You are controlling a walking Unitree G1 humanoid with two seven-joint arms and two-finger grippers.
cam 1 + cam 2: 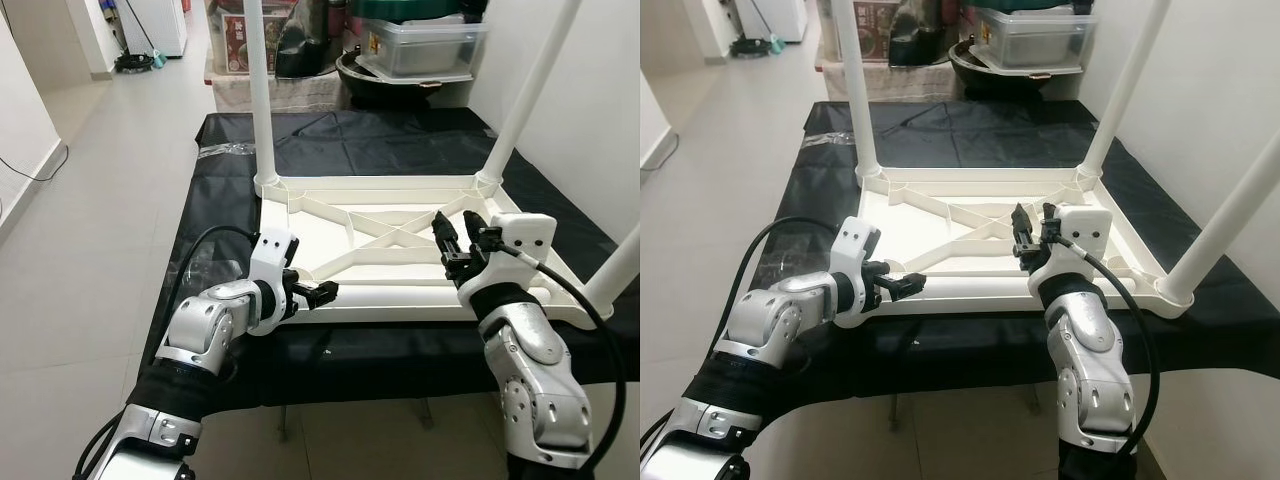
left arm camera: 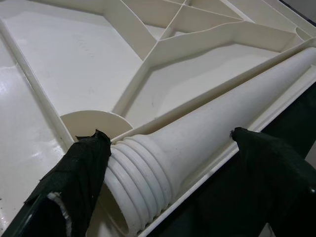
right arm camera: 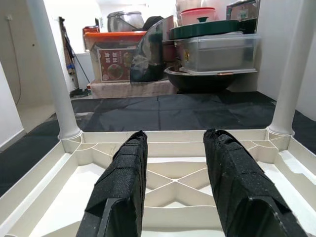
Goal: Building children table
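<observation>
One loose cream table leg (image 2: 197, 143), ribbed at its end, between the open left hand (image 2: 165, 163) fingers.

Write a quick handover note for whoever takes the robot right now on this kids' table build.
Left claw: open, straddling the threaded end of the loose leg, which lies along the tabletop's near edge.
Right claw: open, empty, hovering over the upside-down tabletop.
Done: three legs stand in their corners.
Left: near-left corner socket is empty; grip the loose leg, stand it up and screw it in.
</observation>
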